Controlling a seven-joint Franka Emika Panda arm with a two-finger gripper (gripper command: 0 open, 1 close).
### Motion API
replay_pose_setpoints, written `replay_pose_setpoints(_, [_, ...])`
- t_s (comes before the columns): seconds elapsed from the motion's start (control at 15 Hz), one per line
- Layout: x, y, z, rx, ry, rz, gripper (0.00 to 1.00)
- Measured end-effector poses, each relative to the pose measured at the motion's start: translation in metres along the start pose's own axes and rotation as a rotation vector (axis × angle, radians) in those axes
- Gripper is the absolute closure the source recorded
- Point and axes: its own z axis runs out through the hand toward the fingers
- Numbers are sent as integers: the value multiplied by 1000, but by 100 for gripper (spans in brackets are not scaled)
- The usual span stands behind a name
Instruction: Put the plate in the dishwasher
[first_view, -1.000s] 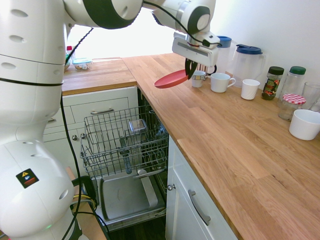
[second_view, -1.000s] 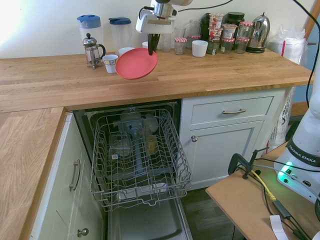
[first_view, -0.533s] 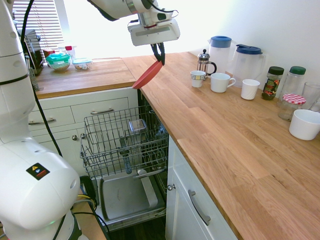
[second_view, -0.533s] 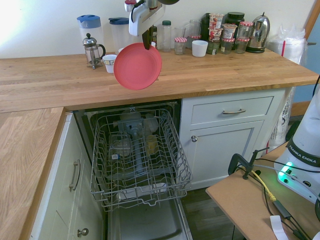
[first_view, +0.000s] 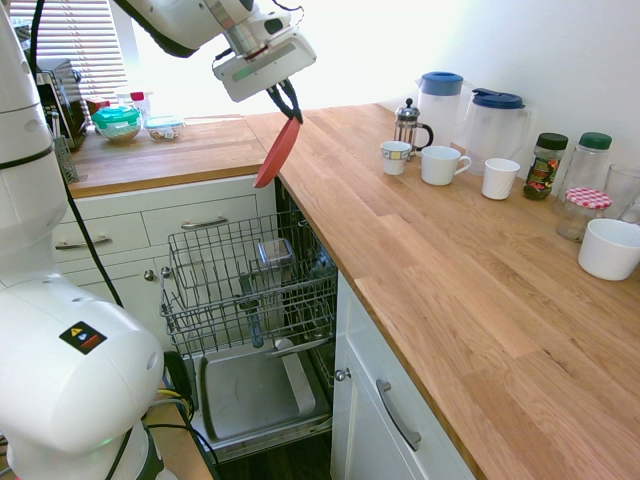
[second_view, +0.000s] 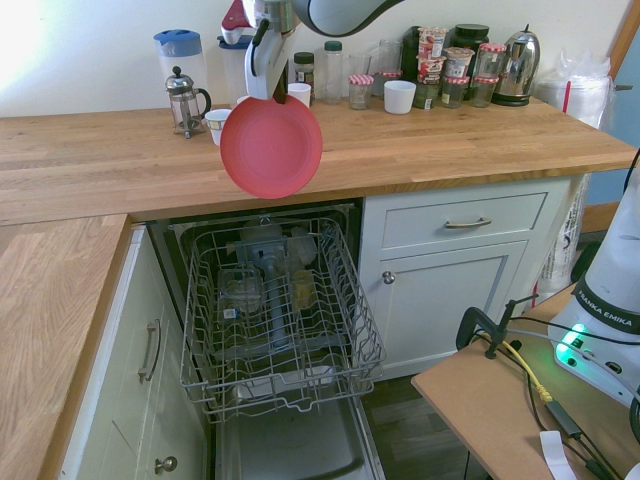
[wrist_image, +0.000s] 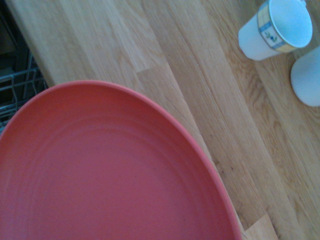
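End effector pinching red plate by its rim; above dishwasher rack.

Mugs, jugs and jars stand on the wooden counter.

plate: running off the wrist view's bottom and left edges
white cup: being cut by the right edge
jaws: gripping the plate's rim
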Motion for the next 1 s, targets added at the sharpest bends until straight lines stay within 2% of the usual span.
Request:
replay_pose_setpoints(0.27, [-68, -67, 2, -159, 91, -85, 100])
replay_pose_setpoints(0.53, [-114, -140, 16, -297, 191, -117, 100])
replay_pose_setpoints(0.8, [-133, -210, 54, -328, 224, -136, 100])
replay_pose_setpoints(1.0, [-136, -220, 50, -338, 265, -144, 100])
